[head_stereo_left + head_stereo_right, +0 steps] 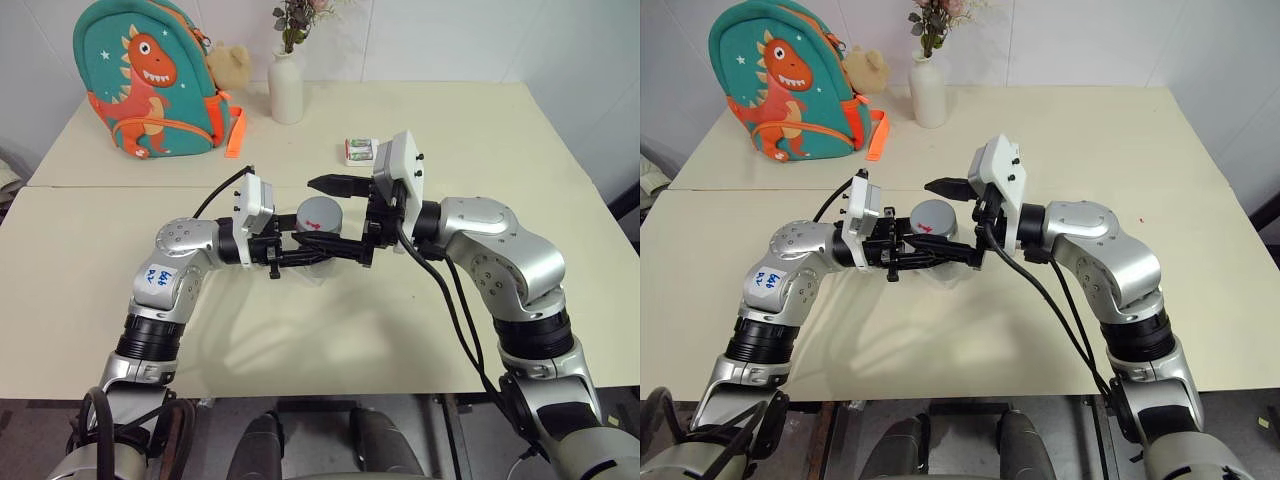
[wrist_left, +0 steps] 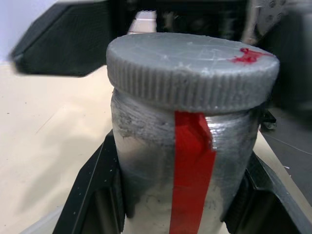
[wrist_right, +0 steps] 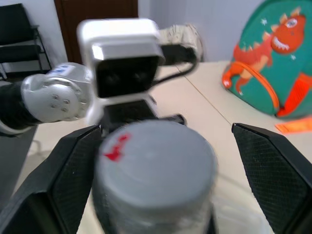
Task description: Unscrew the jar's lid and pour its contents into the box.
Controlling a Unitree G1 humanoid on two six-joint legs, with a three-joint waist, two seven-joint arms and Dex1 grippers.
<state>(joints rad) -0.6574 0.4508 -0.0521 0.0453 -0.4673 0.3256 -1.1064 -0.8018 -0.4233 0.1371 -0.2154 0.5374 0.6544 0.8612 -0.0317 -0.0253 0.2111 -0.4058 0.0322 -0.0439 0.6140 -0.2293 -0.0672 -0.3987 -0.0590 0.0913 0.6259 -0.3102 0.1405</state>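
Above the worktop (image 1: 480,130), in front of the white vase (image 1: 286,88), I hold the jar (image 2: 187,165) upright in my left hand (image 1: 318,248), both fingers clamped around its body below the lid (image 1: 320,213). My right hand (image 3: 161,146) is spread wide, one finger on each side of the lid, neither pad touching it yet as far as I can judge.

The lid is still seated on the jar, so the step is to get a square hold on its ribbed edge. I should bring the right hand in until the lid sits centred between the fingers, then close on the rim alone, not on the jar's shoulder beneath it. The red mark on the lid's top gives me a way to check that it really turns.

My left hand must stay tight while I twist, or the jar may spin with the lid. I should keep the jar upright throughout so the contents don't spill once the thread lets go.
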